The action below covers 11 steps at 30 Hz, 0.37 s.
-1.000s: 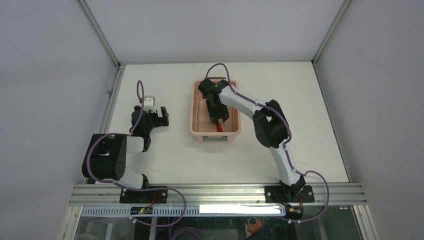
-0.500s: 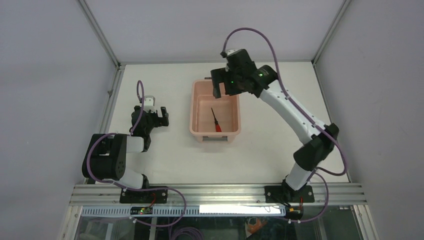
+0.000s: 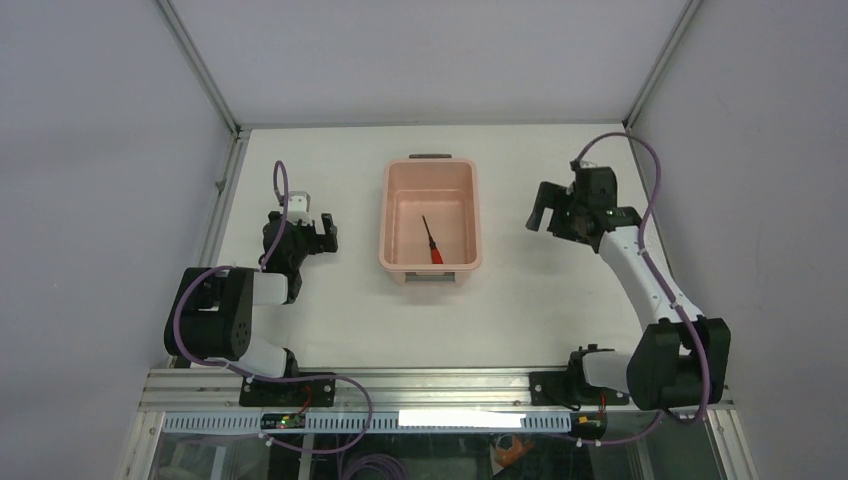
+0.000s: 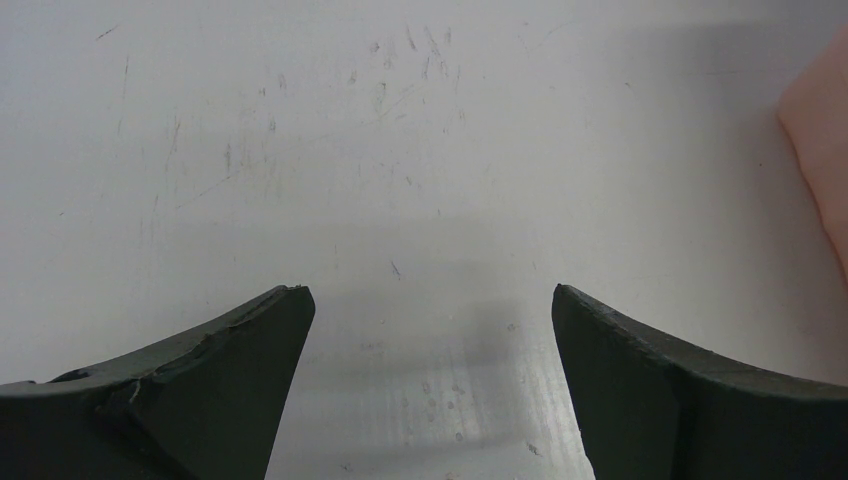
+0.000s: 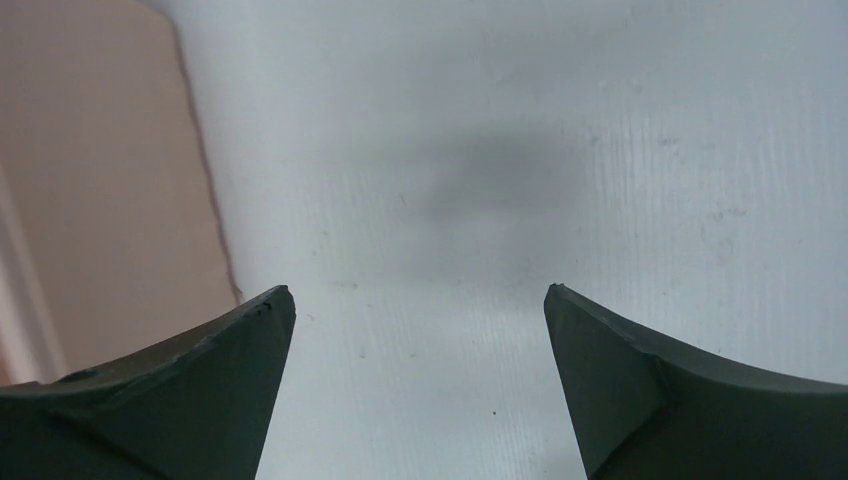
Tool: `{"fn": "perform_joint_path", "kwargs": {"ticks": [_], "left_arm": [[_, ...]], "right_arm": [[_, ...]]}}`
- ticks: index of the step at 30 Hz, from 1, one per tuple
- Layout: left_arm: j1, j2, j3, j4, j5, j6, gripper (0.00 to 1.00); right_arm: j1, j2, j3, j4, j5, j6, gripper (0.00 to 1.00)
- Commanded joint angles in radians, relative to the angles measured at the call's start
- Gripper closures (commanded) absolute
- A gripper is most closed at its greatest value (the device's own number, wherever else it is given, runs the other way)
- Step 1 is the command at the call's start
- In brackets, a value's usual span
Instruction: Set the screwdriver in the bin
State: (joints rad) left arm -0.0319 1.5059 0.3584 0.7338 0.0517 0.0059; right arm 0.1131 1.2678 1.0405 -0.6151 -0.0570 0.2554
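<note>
The screwdriver, red handle and thin black shaft, lies loose on the floor of the salmon-pink bin at the table's middle, handle toward the near end. My right gripper hangs open and empty over bare table, to the right of the bin. In the right wrist view its jaws stand wide apart, with the bin's side at the left. My left gripper rests open and empty, left of the bin. The left wrist view shows its jaws over bare table and a sliver of the bin at the right edge.
The white table is boxed in by grey walls, with metal posts at the back corners. An aluminium rail carrying both arm bases runs along the near edge. The bin has a grey handle at its far end.
My right gripper opened and left the screwdriver in the bin. It then rose out of the bin and swung right, staying raised over the table beside it. The left arm stayed still.
</note>
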Motion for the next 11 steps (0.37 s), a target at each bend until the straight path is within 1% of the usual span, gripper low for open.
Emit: {"fn": "perform_joint_path", "kwargs": {"ticks": [1,3,6,11], "left_arm": [[-0.003,0.0,0.025,0.07,-0.007,-0.018,0.01],[-0.003,0.0,0.025,0.07,-0.006,-0.018,0.01],[-0.003,0.0,0.025,0.07,-0.006,-0.018,0.01],[-0.003,0.0,0.025,0.07,-0.006,-0.018,0.01]], "right_arm": [[-0.01,-0.068,-0.172,0.155,0.022,0.036,0.01],[-0.011,-0.071,-0.233,0.174,0.078,0.065,0.01],[-0.012,-0.056,-0.286,0.183,0.119,0.088,0.01],[-0.012,-0.057,-0.304,0.196,0.137,0.106,0.01]]}}
